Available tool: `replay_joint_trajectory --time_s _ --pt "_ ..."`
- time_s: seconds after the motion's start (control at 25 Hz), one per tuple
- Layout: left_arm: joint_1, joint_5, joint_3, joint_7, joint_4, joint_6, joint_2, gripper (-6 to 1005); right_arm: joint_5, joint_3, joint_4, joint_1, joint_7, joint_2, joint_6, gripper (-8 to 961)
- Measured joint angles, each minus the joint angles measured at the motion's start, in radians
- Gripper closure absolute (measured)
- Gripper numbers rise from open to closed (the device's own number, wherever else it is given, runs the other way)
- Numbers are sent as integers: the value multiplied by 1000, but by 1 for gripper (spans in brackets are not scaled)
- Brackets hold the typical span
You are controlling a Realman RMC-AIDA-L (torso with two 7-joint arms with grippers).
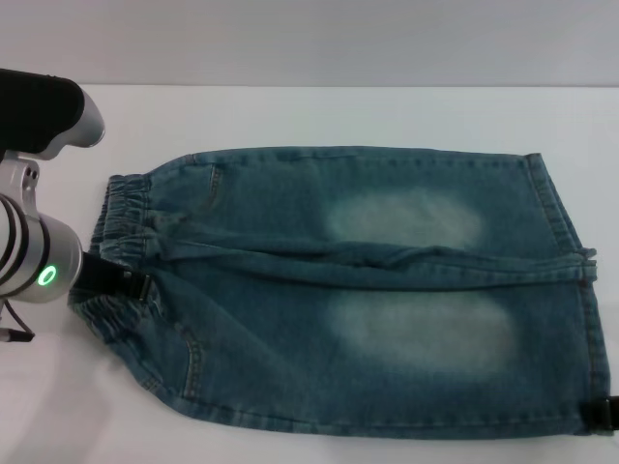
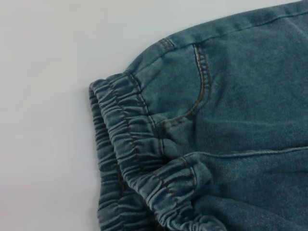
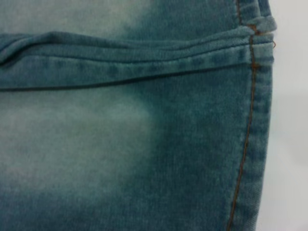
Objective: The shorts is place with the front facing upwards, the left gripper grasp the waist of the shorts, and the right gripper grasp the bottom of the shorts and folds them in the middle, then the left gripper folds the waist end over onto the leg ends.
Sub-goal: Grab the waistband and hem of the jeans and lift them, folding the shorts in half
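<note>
While the shorts (image 1: 358, 290) are lying flat and unfolded across the middle of the head view, no fold is being shown as made: both the lengthwise fold and the waist-over-hems fold are judged to be left.

At the lower right edge of the frame, nearest the camera, the right gripper (image 1: 602, 413) is being shown only as a small black tip just beside the near hem corner; whether its fingers are spread or pressed together cannot be told, nor whether cloth is being pinched. The hems (image 1: 571, 280) are running up the right side of the frame, straight and flat, and in the right wrist view the stitched hem edge (image 3: 250, 144) is being seen close up, with the seam between the legs crossing the upper part.

At the middle left, the left gripper (image 1: 116, 280) is being held low at the waist (image 1: 124, 227), its white arm reaching in from the left edge with a green light glowing. The black claw is lying at the centre of the waist; whether it is pinching the band cannot be told. In the left wrist view the waist is being shown gathered, with a pocket (image 2: 192, 96) beyond it.

The table (image 1: 319, 116) is stretching away at the top.
</note>
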Motion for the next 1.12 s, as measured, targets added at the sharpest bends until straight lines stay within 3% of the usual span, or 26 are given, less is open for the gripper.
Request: replay_joint_trajectory --time_s 0.48,1.12 --pt "2 -2 2 1 0 -1 0 888 3 -16 14 1 -17 1 5 928" --pt "14 -2 -3 1 -5 35 0 881 10 -15 133 -4 -20 1 -85 929"
